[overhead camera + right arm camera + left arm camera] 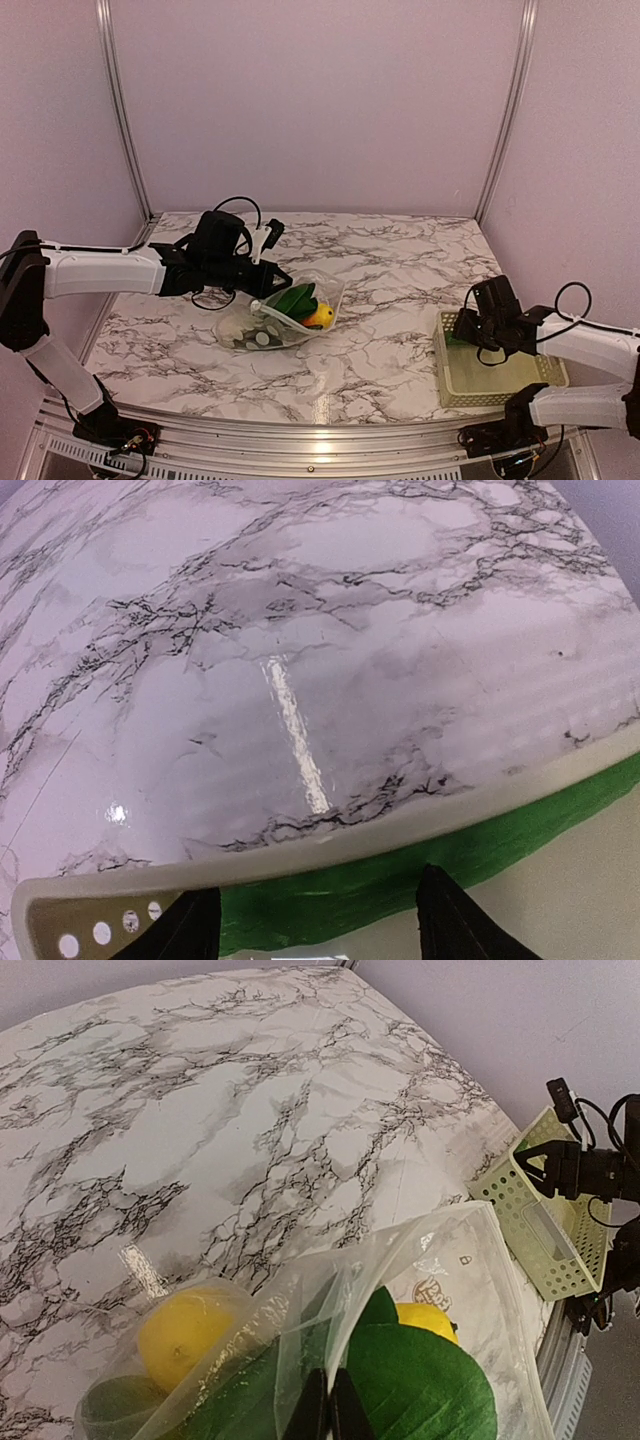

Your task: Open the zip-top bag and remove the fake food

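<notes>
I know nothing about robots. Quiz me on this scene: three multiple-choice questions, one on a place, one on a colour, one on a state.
1. Where on the table is the lattice basket? A near right corner; B far left corner; C middle.
2. What colour is the round fruit inside the zip-top bag? A red; B yellow; C blue.
3. How is the left gripper? A wide open; B shut on the bag's film; C holding the basket.
1A, seen from above; 2B, visible through clear plastic; 3B, fingers pinch the film.
</notes>
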### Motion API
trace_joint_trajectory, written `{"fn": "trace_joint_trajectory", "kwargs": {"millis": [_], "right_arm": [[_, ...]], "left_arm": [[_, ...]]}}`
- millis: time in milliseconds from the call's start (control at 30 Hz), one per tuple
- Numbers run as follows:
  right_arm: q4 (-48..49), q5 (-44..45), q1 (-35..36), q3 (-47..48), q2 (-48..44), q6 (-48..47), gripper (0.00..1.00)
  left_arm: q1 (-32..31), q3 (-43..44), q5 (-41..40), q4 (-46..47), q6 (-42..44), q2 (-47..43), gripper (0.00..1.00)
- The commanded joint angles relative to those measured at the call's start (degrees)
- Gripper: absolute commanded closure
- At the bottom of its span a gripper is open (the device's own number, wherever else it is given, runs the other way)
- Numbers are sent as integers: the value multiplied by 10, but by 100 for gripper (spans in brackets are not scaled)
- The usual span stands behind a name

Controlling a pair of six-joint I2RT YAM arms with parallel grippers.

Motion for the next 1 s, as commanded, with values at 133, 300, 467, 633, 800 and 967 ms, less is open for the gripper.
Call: {"fn": "trace_joint_trajectory", "kwargs": {"millis": [133,300,467,633,800,967], "right_arm": [[127,-97,-50,45,73,-164,32],[168,-160,-76,86,161,-203,32],[183,-168,-78,143,232,-241,30],[184,-190,-81,220,303,-287,29],[182,-217,-85,292,374,-330,29],[191,-250,-106,325,421,-360,29]], "left_arm": [[4,7,5,-5,8,-12,100],[4,8,2,-7,8,-14,100],[7,7,-3,-11,11,-18,100],[9,6,-3,-10,10,-20,100],[11,6,-2,-12,8,-20,100],[13,4,-2,-13,7,-26,100]]}}
